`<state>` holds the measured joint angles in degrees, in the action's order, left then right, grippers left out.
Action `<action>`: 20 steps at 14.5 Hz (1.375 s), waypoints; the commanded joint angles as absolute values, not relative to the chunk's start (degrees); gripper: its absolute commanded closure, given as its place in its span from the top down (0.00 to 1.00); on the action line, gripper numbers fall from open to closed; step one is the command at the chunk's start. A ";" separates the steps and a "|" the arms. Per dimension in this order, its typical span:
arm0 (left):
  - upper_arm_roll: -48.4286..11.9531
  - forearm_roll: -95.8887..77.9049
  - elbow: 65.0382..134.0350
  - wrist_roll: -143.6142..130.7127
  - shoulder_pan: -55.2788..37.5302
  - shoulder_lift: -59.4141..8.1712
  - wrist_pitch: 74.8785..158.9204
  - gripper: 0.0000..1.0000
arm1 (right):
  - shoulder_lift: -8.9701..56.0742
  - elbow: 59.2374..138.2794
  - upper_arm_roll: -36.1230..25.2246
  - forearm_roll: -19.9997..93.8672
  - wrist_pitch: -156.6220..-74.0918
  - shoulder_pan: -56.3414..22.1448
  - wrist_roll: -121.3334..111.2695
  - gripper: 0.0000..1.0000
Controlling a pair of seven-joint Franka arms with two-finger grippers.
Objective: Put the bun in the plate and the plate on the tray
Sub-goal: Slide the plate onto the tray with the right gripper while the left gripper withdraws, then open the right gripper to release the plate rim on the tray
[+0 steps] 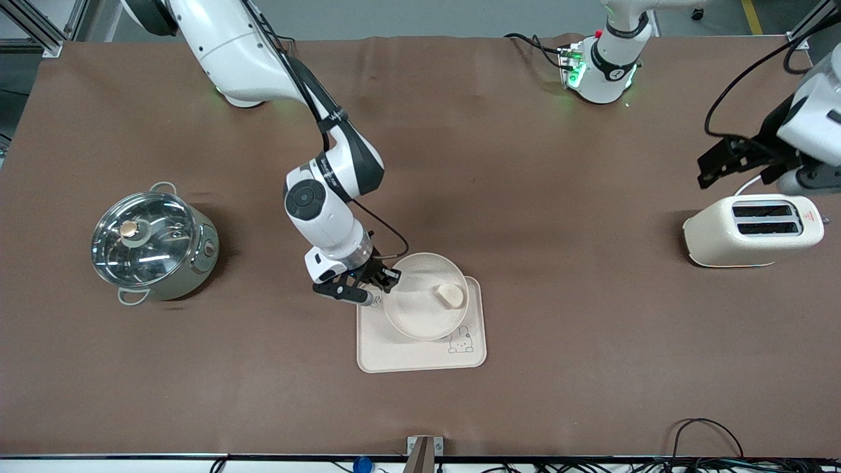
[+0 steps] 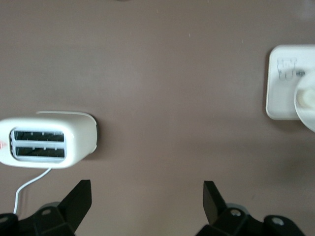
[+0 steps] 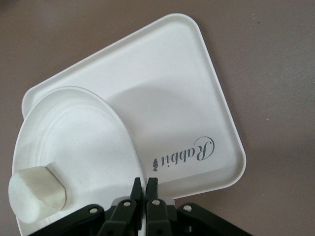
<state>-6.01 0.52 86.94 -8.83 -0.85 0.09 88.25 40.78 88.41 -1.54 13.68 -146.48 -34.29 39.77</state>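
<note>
Right gripper (image 1: 384, 279): pinched tight on the plate (image 1: 420, 309) rim, at the edge toward the right arm's end of the tray (image 1: 401, 358).
Plate: over the tray, looks tilted; seated or not, hard to tell.
Bun (image 1: 451, 295): in the plate, across the dish from the fingers.
Left gripper (image 2: 147, 196): spread wide, waiting over the toaster (image 1: 752, 230), well apart from the tray.
Hidden: part of the tray, under the plate.

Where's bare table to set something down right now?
Bare cloth lies between the tray and the toaster, and between the pot and the tray. Crowded: the tray, under the plate and right hand.
</note>
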 commanded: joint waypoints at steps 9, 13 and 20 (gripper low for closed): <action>-3.08 -0.35 94.75 -8.35 -3.52 5.72 88.07 1.00 | 51.85 77.87 -1.06 14.59 -154.25 -31.99 38.94 0.04; -3.08 -0.18 93.26 -7.56 -3.25 5.36 88.07 1.00 | 51.86 78.05 -1.05 14.59 -154.25 -31.82 38.85 0.04; -2.99 -0.18 93.34 -7.91 -3.08 5.27 87.28 1.00 | 51.50 81.73 -1.05 14.41 -155.56 -31.90 34.55 0.03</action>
